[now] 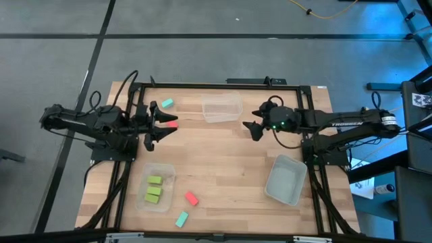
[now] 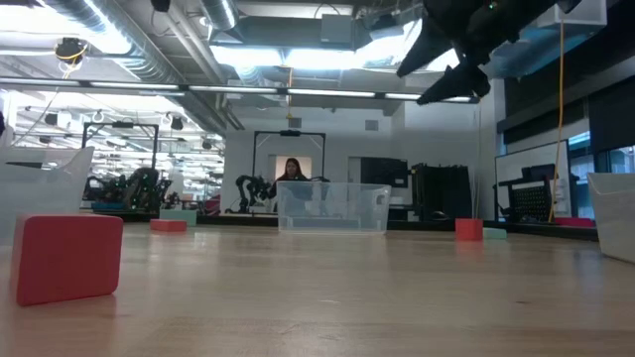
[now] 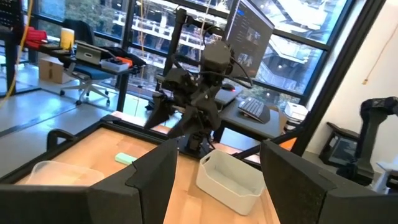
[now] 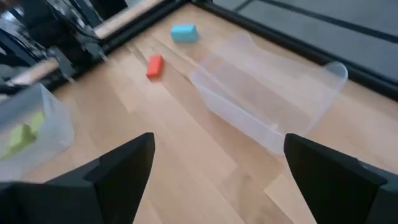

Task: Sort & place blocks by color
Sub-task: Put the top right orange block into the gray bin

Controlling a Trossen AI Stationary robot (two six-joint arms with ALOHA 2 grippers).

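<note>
In the high view, the left jaws (image 1: 156, 124) are seen spread open and empty with a red block (image 1: 170, 123) on the counter below, seen between their tips, and a teal block (image 1: 167, 103) near it, while three green blocks (image 1: 154, 190) lie in a tub (image 1: 169, 173) and a red block (image 1: 192, 198) and a teal block (image 1: 181, 219) lie loose on the counter (image 1: 223, 155); a descent off centre could knock the red block aside. In the right wrist view, the right jaws (image 4: 217, 168) are shown open and empty above the counter, an empty tub (image 4: 267, 93) ahead of them, which could be struck if the arm is advanced low.
</note>
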